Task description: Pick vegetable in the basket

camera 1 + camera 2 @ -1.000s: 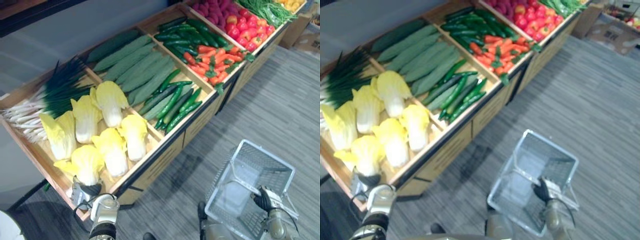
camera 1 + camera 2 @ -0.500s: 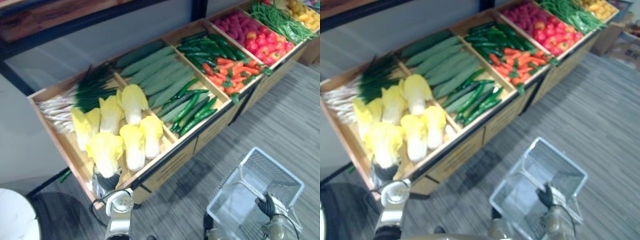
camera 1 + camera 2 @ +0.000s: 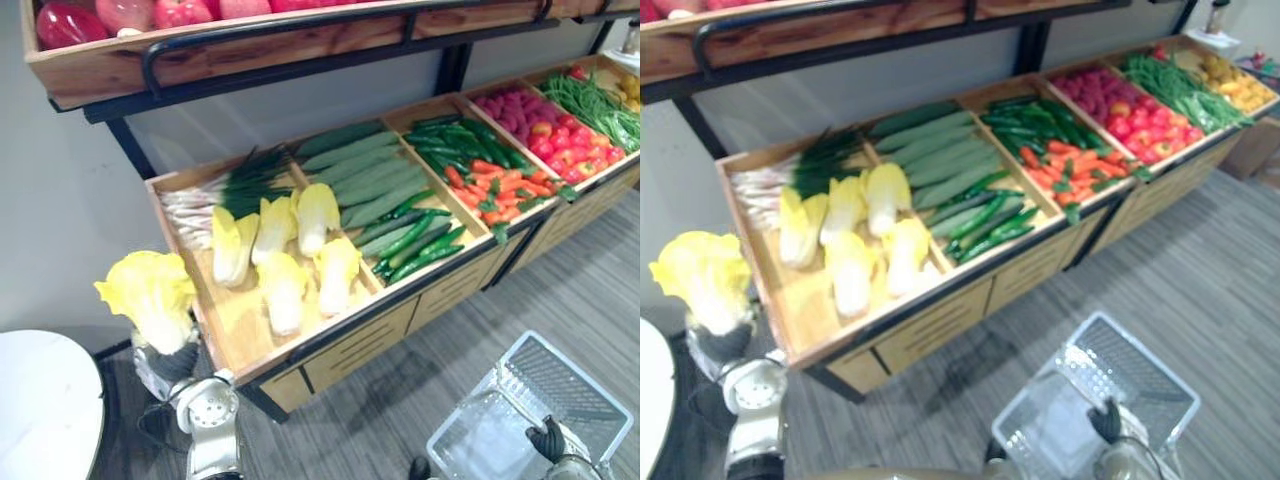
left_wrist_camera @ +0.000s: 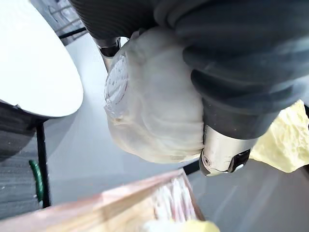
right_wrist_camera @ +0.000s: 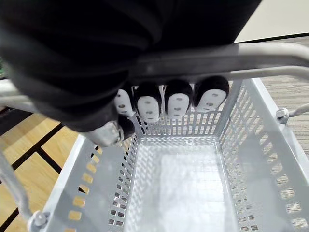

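My left hand (image 3: 172,364) is shut on the white base of a yellow napa cabbage (image 3: 150,289) and holds it upright, off the left end of the wooden crate (image 3: 232,330). In the left wrist view the cabbage's pale base (image 4: 154,106) lies against the hand's dark cover. My right hand (image 3: 548,438) is shut on the handle (image 5: 217,55) of a grey plastic basket (image 3: 590,376) low at the right, above the floor. Nothing lies inside the basket (image 5: 145,203).
The stand holds crates of several more cabbages (image 3: 283,290), spring onions (image 3: 215,192), long pale-green gourds (image 3: 365,175), green peppers (image 3: 420,240), carrots (image 3: 505,185) and red fruit (image 3: 560,145). An upper shelf (image 3: 200,50) overhangs. A white round table (image 3: 45,400) stands at lower left.
My left hand has lifted the cabbage out of the crate's front corner and carried it up and to the left, past the crate's end. The camera has tilted up. The right hand keeps the basket handle.
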You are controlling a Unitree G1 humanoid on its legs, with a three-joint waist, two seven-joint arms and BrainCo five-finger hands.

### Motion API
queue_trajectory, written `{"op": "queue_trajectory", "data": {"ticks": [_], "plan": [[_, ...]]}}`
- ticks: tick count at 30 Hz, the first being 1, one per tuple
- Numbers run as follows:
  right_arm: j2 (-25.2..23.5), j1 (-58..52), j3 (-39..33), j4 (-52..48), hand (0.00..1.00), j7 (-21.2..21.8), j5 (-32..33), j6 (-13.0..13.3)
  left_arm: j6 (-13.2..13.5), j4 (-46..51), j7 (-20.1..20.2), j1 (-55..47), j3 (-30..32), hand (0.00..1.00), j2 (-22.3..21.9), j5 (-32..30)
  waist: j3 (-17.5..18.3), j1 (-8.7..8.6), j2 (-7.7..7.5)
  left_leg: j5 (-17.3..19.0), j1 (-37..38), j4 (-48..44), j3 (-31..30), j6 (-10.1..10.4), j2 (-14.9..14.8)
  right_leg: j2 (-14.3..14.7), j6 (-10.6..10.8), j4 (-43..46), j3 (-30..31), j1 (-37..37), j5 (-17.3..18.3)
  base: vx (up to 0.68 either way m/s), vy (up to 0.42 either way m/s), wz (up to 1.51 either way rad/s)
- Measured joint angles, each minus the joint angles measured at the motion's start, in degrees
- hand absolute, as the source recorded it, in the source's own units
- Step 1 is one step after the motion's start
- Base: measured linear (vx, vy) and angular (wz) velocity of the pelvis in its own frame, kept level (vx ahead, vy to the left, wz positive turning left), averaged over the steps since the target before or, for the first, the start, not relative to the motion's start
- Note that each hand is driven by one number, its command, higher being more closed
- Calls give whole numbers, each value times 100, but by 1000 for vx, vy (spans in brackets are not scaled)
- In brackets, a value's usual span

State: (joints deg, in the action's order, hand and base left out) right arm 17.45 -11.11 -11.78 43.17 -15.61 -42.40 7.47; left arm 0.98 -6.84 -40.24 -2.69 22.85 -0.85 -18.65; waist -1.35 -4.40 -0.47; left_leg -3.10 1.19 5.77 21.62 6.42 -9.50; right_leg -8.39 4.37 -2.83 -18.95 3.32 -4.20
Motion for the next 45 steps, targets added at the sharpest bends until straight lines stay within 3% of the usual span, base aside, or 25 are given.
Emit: {"op": "queue_trajectory", "data": {"ticks": [3,7,11,15,21,27,30,33,39,45], "plan": [[1,115,-44,255,100,56,11,8,-5,503,-3,-6,-108,100,-7,-16,26,27,-48,-1,9,3,-40,-2,11,-19,16,-9,-19,-48,-12,8,5,11],[235,283,-70,326,100,239,10,12,143,1256,213,-13,-1108,100,199,-78,42,65,-59,-1,29,4,-4,-2,18,-22,36,-8,31,-47,-27,4,-2,-4],[1056,752,339,325,100,371,7,95,518,1418,731,-25,-2050,100,469,-253,58,18,-32,47,216,6,353,24,10,22,63,-5,387,-26,-51,5,-4,-45],[1741,1195,569,320,100,516,16,202,873,1574,1403,-206,-2805,100,641,-236,119,-18,107,122,384,8,825,40,34,68,81,18,875,173,-142,21,-1,-55],[2303,1647,1521,-110,100,848,11,222,1294,1566,2129,-223,-3700,100,1145,28,101,-22,242,308,822,9,1751,139,14,253,83,85,1785,318,-240,-12,-13,-76],[2442,1790,2123,-1230,100,1025,15,332,1516,1562,2854,-148,-4741,100,1341,717,90,-73,333,491,1257,2,2577,304,1,458,94,84,2387,320,-283,-51,-12,-69],[2439,1963,2682,-1737,100,1138,19,441,1579,1563,3218,136,-5327,100,1647,1204,92,-80,341,549,1426,-50,2983,389,-52,605,106,111,2659,344,-287,-65,-12,-57],[2433,2354,3376,-2118,100,1260,80,584,1686,1563,3757,521,-5864,100,2114,1830,90,-94,365,852,1419,-633,3368,503,-308,757,95,201,2954,441,-296,-49,-16,-53],[2432,3146,4406,-2303,100,1399,240,638,1780,1518,4296,1047,-6484,100,2504,2335,-39,-150,442,997,1517,-1035,3978,587,-502,974,36,325,3363,572,-341,-51,1,-40],[2447,3660,4742,-2462,100,1579,254,695,1780,1264,4764,1340,-7225,100,2842,2515,-138,-175,464,1091,1571,-1267,4293,667,-611,1104,35,386,3566,660,-341,-74,3,-23]]}}
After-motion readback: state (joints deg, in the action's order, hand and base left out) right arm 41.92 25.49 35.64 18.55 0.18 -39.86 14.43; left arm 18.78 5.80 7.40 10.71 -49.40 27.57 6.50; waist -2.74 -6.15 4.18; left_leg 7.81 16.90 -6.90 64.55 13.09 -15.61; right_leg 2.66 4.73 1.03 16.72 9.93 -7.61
